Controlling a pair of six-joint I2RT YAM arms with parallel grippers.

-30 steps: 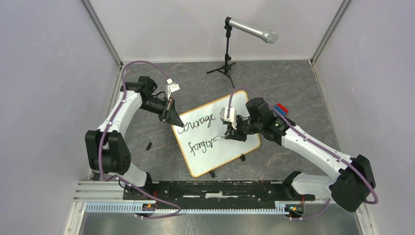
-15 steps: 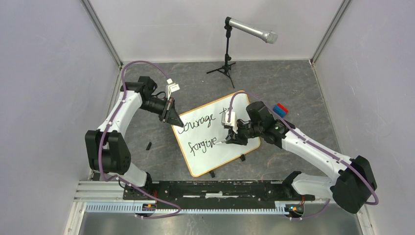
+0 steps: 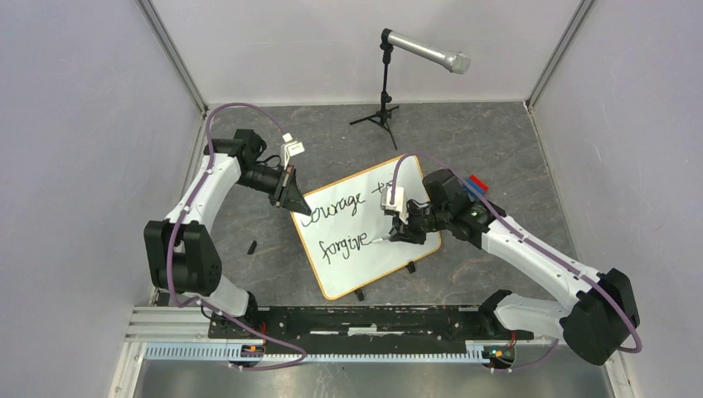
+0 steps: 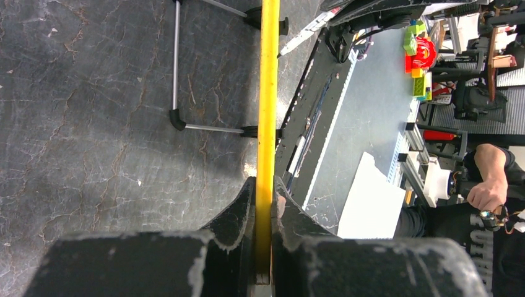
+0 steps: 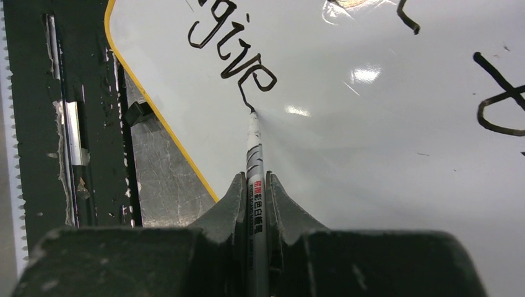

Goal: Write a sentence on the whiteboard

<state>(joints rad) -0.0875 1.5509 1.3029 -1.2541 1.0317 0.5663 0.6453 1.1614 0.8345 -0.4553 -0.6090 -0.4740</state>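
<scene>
Orange-rimmed glossy whiteboard [image 3: 369, 267]: blank rm past black cursive sentence [image 3: 341, 246] (lower line). Left gripper [image 4: 264, 201] clamps rim; right gripper [image 5: 255, 185] pinches thin white marker [image 5: 254, 145], tip touching.

the right arm [image 3: 464, 217] partly covers the sentence [image 3: 333, 207] past "courage"; the right wrist view's top edge cuts "forgive"; the rear of the marker [image 5: 254, 142] hides inside the right gripper [image 5: 255, 178].

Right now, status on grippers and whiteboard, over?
Left gripper shut on whiteboard rim. Right gripper shut on marker, tip at end of sentence. Nothing blocking the tip.
</scene>
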